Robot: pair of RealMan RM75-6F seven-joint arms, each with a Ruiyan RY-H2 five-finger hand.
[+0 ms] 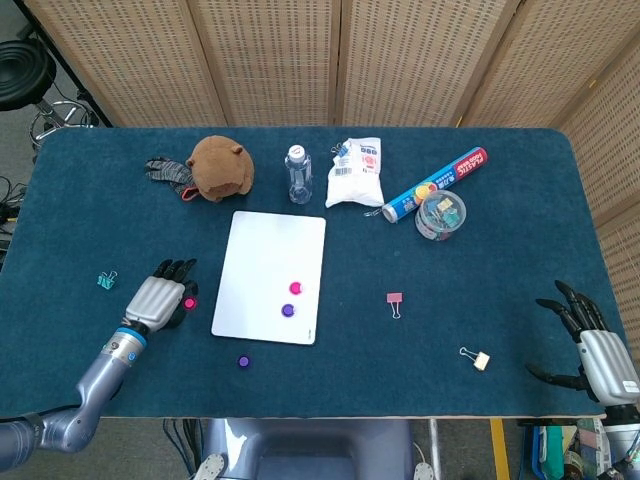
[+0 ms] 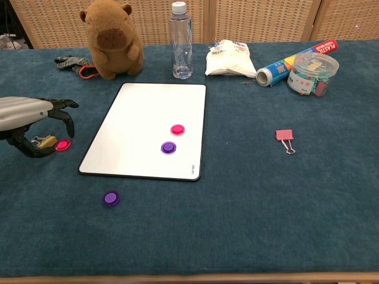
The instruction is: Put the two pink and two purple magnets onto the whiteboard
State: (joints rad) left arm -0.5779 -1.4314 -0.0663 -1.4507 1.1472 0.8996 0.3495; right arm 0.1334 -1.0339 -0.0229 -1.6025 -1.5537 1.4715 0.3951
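Your left hand [image 2: 26, 115] has its fingers [image 2: 65, 115] spread and curled over the loose pink magnet [image 2: 62, 144], holding nothing yet; a small tan binder clip [image 2: 44, 141] lies just beside it, so pinch only the disc's rim. The right hand [image 1: 600, 355] hovers at the near right edge, fingers apart and empty. Nearest you, the loose purple magnet [image 2: 111, 198] sits on the napped blue tabletop [image 2: 266, 201], a glossy round button. Beyond it, the flat, smooth whiteboard [image 2: 142, 118] already carries one pink magnet [image 2: 177, 129] and one purple magnet [image 2: 169, 147]. Set the disc down flat.
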